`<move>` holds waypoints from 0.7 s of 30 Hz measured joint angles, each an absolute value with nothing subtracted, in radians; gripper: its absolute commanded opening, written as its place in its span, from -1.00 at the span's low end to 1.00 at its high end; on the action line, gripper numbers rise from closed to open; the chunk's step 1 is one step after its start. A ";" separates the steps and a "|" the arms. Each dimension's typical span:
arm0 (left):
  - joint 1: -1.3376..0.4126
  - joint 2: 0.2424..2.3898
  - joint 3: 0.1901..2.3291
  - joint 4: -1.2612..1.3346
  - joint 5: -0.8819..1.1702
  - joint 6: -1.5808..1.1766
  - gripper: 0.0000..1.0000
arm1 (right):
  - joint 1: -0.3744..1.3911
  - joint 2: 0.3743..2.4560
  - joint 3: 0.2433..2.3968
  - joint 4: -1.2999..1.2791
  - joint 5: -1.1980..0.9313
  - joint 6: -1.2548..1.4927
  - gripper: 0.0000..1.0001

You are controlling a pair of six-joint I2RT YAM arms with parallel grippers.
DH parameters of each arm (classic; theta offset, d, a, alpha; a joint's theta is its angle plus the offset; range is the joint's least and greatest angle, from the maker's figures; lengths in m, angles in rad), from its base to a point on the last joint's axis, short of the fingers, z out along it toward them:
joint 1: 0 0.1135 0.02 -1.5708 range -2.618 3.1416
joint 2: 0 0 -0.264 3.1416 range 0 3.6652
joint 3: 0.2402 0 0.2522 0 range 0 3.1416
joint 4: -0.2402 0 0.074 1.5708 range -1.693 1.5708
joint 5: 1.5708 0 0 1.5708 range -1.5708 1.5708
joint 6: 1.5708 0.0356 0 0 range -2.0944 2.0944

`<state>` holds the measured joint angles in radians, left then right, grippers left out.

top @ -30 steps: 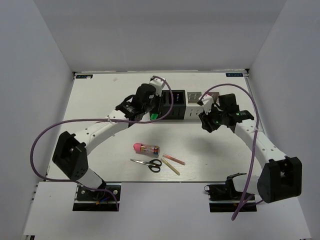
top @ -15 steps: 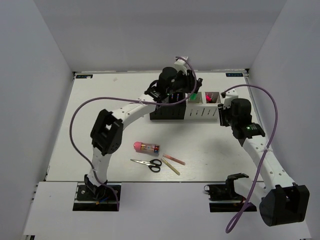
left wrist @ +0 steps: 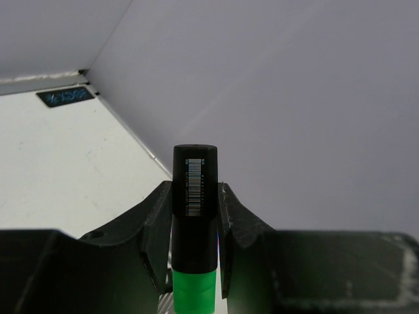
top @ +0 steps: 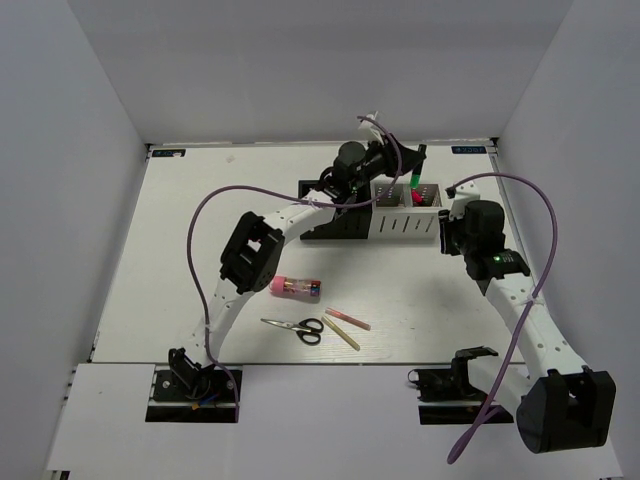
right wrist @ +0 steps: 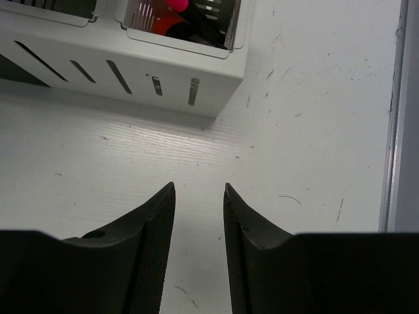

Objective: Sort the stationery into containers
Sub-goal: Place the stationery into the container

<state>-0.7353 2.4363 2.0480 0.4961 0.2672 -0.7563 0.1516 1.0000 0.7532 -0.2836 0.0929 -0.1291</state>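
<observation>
White tabletop [top: 180,230] fills the overhead view, with a row of four containers at its far side: two black bins [top: 330,222] on the left, two white bins [top: 405,226] on the right. The left arm [top: 290,215] stretches across to that row. The left gripper [top: 408,172] hangs above the white bins, clamped on the green-capped marker [top: 413,180], which stands roughly upright with its green end down. Whether it is over the rightmost bin or its neighbour I cannot tell from here. The right gripper [top: 450,222] sits just beside the right end of the row. Nearer the arm bases lie the pink tube [top: 293,288], the scissors [top: 296,327], a pink stick [top: 348,319] and a tan stick [top: 341,332]; the two sticks are close together, just right of the scissors.

From the left wrist, both black fingers [left wrist: 160,222] press the marker's black barrel, barcode label facing the camera, green cap at the bottom edge. Behind it are a grey wall [left wrist: 294,98] and a corner of the table.

From the right wrist, the jaws stand a narrow gap apart with nothing between them, over bare table near the corner of the end white bin. A pink cap [right wrist: 175,4] and an orange cap [right wrist: 169,25] show inside that bin
</observation>
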 measured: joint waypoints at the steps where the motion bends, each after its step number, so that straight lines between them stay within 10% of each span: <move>1: -0.736 2.436 2.053 0.513 0.263 -0.764 -0.99 | 0.150 1.000 0.753 -0.281 0.093 -0.129 -0.22; 21: -0.826 2.558 2.131 0.618 0.092 -0.721 -0.99 | 0.139 0.970 0.736 -0.259 0.099 -0.129 -0.19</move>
<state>-0.8261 2.5584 2.1315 0.6182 0.0921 -0.7212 0.1390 0.9699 0.7364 -0.2588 0.0990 -0.1291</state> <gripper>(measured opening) 0.390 0.399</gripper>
